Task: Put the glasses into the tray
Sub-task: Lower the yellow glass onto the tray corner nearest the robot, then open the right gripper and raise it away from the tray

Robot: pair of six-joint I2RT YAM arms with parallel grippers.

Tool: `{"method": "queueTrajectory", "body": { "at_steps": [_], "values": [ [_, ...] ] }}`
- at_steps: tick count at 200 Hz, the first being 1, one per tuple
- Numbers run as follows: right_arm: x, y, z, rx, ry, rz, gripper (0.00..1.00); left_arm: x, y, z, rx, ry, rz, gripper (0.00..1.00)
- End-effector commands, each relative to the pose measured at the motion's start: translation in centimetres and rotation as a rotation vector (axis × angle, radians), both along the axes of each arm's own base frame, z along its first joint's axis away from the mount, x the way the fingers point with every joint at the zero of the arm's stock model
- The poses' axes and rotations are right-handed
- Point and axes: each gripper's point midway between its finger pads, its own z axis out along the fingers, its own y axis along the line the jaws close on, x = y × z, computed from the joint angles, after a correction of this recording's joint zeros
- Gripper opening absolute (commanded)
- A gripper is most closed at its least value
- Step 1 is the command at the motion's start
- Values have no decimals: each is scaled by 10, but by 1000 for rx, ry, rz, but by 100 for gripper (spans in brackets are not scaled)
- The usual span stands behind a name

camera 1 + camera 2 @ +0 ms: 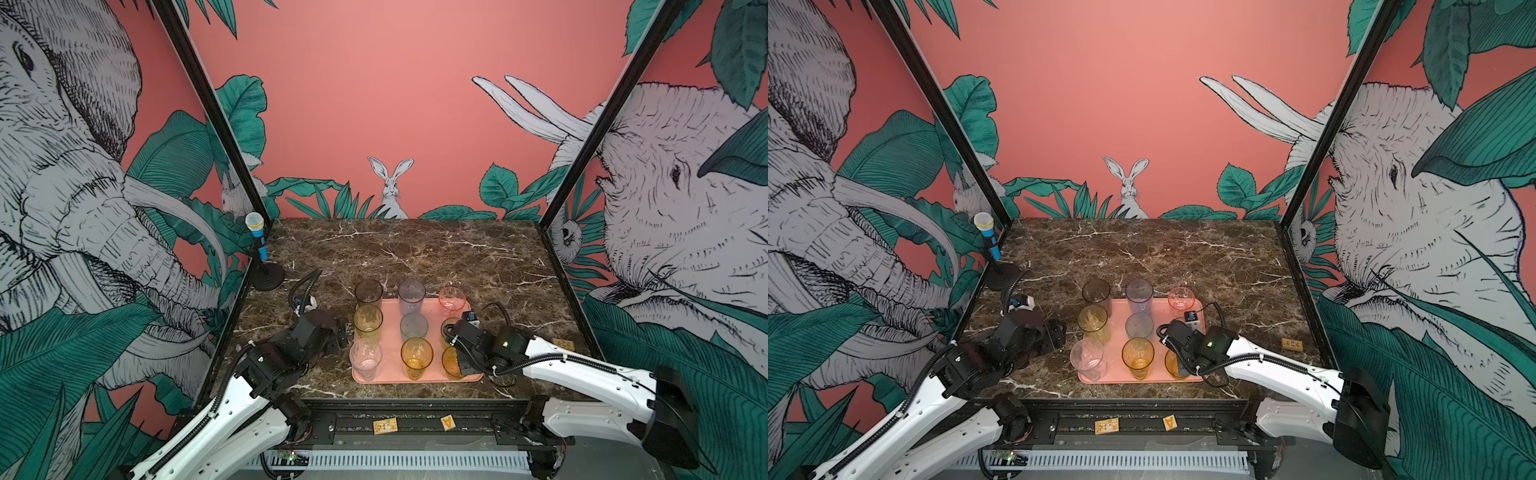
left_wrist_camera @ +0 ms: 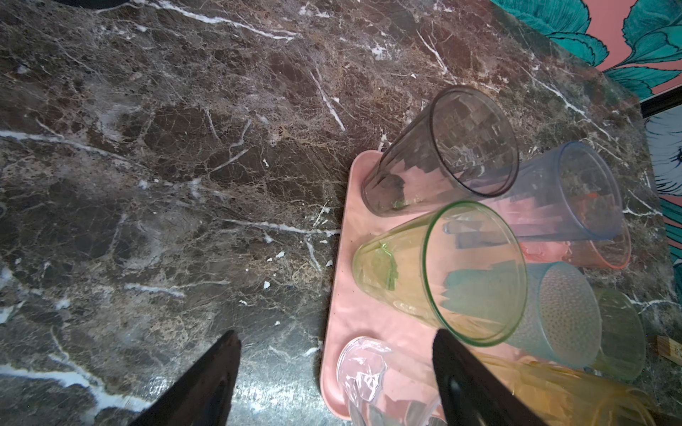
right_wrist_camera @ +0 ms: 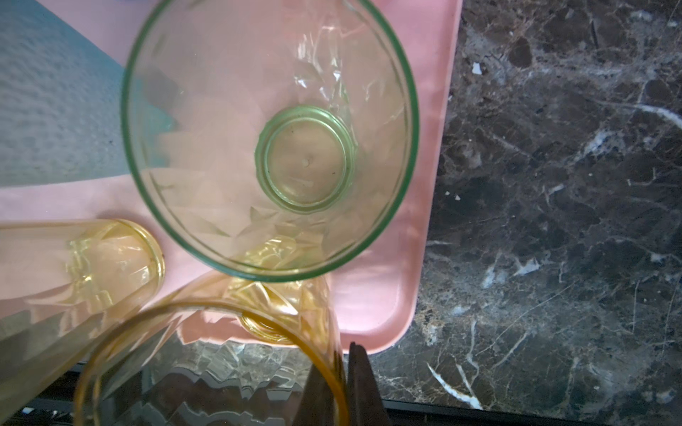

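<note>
At the tray's [image 3: 406, 295] rounded corner, faceted amber tumbler [image 3: 221, 354] rim-pinched in right claw [image 3: 337, 357]; left claw [image 2: 335, 333] spread.

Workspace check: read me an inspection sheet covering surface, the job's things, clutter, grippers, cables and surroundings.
Surface: dark marble table, white-veined; no spills seen.
Job's things: nine glasses upright in three rows on the pink tray; two are partly hidden by the right arm.
Clutter: toy microphone on a stand in the back left corner; wooden tile right of the tray.
Grippers: left gripper open and empty, beside the tray's left edge; right gripper shut on the rim of the front-right amber glass.
Cables: black wrist cables loop off each wrist above the table.
Surroundings: jungle mural walls, black frame posts.
</note>
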Motion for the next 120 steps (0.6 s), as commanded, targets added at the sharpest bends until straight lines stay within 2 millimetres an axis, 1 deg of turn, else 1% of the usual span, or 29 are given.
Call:
{"method": "queueTrajectory", "body": {
  "at_steps": [1, 37, 54, 61, 79, 89, 105, 120],
  "values": [
    [-1, 0, -5, -4, 14, -42, 0, -1, 4, -3, 6, 7, 20, 84],
    [-3, -2, -7, -20, 26, -42, 0, -3, 6, -4, 5, 12, 24, 84],
    [-3, -2, -8, -22, 29, -43, 6, -3, 6, -5, 2, 11, 27, 83],
    [-4, -3, -7, -26, 30, -45, 11, -3, 6, -4, 0, 9, 28, 83],
    [-4, -6, -7, -35, 32, -47, 19, -2, 5, -1, -5, 0, 27, 83],
    [-5, -6, -6, -37, 33, -46, 21, -1, 5, 0, -5, -5, 26, 83],
    [-4, -6, -3, -35, 29, -46, 25, 1, 4, 3, -2, -10, 24, 84],
    [-2, -6, 2, -38, 20, -44, 33, 2, 4, 6, 1, -17, 25, 84]
  ]
}}
